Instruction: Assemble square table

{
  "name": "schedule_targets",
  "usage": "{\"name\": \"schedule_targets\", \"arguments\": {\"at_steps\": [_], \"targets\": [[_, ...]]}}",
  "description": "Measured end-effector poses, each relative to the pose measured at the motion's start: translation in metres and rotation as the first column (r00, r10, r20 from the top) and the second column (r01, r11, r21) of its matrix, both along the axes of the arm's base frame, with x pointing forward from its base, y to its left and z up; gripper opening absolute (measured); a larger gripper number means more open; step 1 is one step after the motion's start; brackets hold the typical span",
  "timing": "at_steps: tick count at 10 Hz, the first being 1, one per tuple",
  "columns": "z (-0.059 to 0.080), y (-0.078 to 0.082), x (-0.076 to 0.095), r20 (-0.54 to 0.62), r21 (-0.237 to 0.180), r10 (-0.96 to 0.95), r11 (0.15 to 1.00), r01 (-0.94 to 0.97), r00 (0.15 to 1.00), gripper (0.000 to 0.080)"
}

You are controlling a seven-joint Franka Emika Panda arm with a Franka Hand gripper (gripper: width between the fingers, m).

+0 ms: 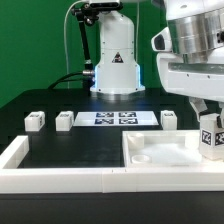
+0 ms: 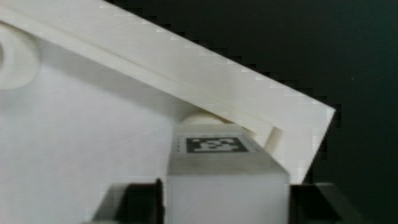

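Exterior view: pincer (image 1: 208, 124) clamps 1 leg block (image 1: 210, 145) by the tabletop (image 1: 165, 162) on the black table (image 1: 70, 150).

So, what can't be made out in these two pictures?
Exterior view: the gripper is cut off by the picture's right edge.
Exterior view: the small white tagged leg block it grips hides a corner of the white plastic square tabletop.
Wrist view: the leg block's lower end is hidden by its own top, so its seating is unclear.
Exterior view: the marker board has tags too small to read.
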State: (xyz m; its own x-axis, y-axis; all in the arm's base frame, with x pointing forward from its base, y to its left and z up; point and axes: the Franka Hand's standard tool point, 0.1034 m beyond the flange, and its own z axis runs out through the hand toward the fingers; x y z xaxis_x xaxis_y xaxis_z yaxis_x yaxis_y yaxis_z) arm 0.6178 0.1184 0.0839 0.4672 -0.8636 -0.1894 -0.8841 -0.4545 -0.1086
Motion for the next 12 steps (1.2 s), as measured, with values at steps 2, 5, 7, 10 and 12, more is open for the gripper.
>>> {"name": "schedule_targets", "arguments": {"at_steps": [2, 5, 7, 10, 12], "targets": [[0.0009, 0.0026, -0.0022, -0.005, 0.001, 0.081, 0.997, -0.081, 0.997, 0.0609], [0.0025, 0.0039, -0.0007, 0.047, -0.006, 0.414, 0.910, -0.414, 0.909, 0.0642], [0.0013, 0.0044, -0.0015, 0.063, -0.051, 0.590, 0.808, -0.588, 0.805, 0.0649], [0.0004, -0.0019, -0.0013, 0.088, -0.094, 0.801, 0.598, -0.796, 0.592, 0.0649], [0.0001, -0.0026, -0.0012, 0.103, -0.108, 0.870, 0.492, -0.864, 0.482, 0.0649]]}}
